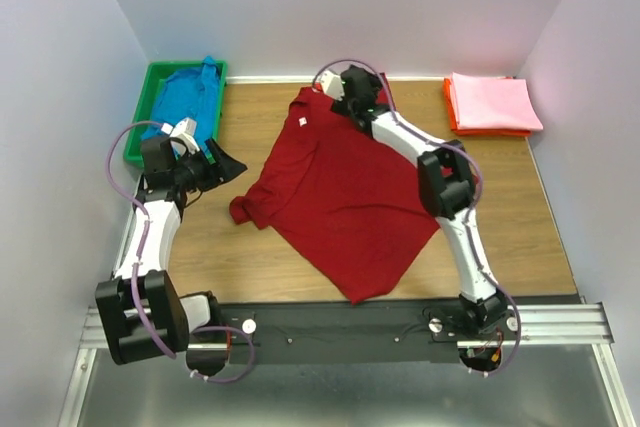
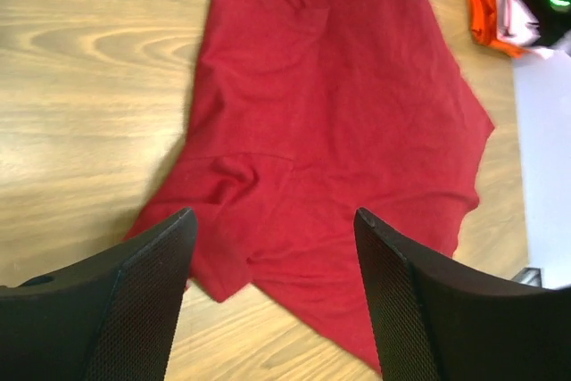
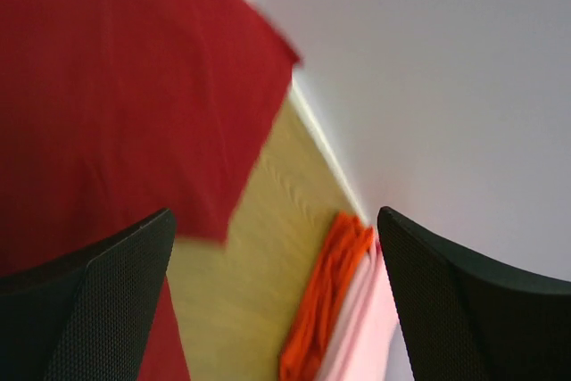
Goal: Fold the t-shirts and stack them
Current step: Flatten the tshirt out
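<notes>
Left tool (image 2: 274, 215) gapes near sleeve edge of red t-shirt (image 1: 340, 187).

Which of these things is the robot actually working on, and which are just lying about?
Part of the job:
red tee, spread on the table

Just there:
blue tee, bunched in the green bin
pink tee, folded on the orange cloth
green bin
orange cloth
</notes>
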Tool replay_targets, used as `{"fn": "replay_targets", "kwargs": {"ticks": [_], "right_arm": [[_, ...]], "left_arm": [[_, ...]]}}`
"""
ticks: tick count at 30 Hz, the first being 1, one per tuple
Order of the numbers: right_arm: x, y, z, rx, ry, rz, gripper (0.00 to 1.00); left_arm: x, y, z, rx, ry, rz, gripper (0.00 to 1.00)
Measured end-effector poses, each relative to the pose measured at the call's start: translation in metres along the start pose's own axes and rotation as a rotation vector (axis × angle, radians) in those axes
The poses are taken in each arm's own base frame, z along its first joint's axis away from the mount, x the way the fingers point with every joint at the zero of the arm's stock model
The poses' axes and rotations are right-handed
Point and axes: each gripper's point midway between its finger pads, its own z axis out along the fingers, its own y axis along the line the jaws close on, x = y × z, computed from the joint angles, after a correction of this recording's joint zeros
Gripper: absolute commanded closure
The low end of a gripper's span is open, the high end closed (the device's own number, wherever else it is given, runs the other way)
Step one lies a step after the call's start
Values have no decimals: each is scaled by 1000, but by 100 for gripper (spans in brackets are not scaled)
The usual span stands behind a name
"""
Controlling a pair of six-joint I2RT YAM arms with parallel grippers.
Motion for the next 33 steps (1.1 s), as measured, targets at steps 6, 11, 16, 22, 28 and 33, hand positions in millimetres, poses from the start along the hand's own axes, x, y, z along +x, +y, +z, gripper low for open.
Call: {"fn": "replay_targets", "kwargs": {"ticks": [6, 11, 16, 22, 28, 33], "right_arm": [[46, -71, -88, 24, 59, 122, 0], [64, -115, -161, 43, 46, 267, 8], [107, -40, -178, -208, 161, 323, 21], [182, 70, -208, -536, 428, 348, 28], [213, 105, -207, -634, 544, 394, 32], [262, 98, -178, -623, 652, 454, 35]], "left_arm": [[-13, 2, -5, -58, -19, 169, 26], [-23, -32, 18, -14, 27, 441, 35], [13, -53, 62, 38, 215, 744, 35], [76, -7, 70, 44, 528, 957, 32], [90, 13, 59, 47, 653, 1095, 32], [99, 17, 50, 88, 726, 1187, 32]]}}
